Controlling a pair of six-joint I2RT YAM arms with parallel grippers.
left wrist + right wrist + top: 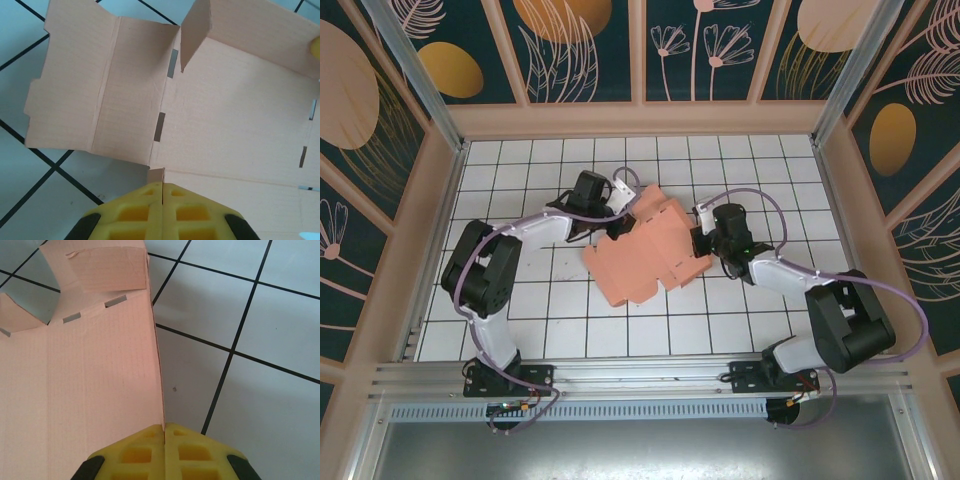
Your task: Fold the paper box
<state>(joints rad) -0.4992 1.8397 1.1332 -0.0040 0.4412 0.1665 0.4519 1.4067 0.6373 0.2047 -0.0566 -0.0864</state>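
**While both arms reach in, each gripper pinches an edge of the pink card**

Seen from above, the paper box (pixel 640 255) lies mostly flat on the white tiled table (pixel 770 180), right between the two grippers. The left gripper (pixel 617 212) is at its far left edge. The right gripper (pixel 698 240) is at its right edge. From up there you cannot tell how the jaws stand.

The wrist cameras show that part. On the left wrist, the yellow fingers (pixel 135 210) are pressed together, with a small corner of the card nipped in the crack between them. Just ahead of these jaws the card spreads out flat, with two grey slots (pixel 159 126) along a fold. Further ahead and a bit to the right, one flap (pixel 192 35) stands up.

On the right wrist, the yellow pads (pixel 192 452) are pressed together too. The card's edge runs straight into the seam between them. The card lies ahead and to the left of these jaws, and bare tiles lie to the right.

The top view also shows the arms. The left arm rises from its base, bends at the elbow, and reaches right to the card. The right arm bends the other way and reaches left.
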